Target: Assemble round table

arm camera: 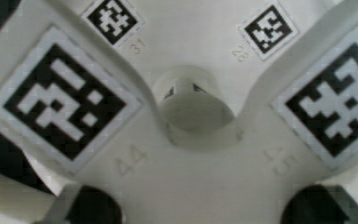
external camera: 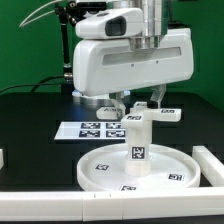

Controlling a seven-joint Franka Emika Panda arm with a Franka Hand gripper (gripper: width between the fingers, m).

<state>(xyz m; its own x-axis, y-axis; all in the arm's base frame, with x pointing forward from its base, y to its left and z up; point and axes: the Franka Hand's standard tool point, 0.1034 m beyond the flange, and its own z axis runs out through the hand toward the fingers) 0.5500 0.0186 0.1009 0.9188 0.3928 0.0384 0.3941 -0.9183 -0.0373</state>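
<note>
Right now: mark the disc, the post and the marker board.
disc (external camera: 172,165), exterior view, bare floor inside the rim.
post (external camera: 137,135), exterior view, middle of its side.
marker board (external camera: 70,128), exterior view, bare left edge.

Post (external camera: 137,138) stands mid-disc (external camera: 100,168), rail (external camera: 213,165) flanks it; bare black table (external camera: 30,120) lies open.

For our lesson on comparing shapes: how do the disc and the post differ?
The disc is wide and low; the post is narrow and tall. The disc lies flat; the post stands upright on the disc's middle. The disc shows several tags; the post shows several too. Both are white plastic with black-and-white tags.
</note>
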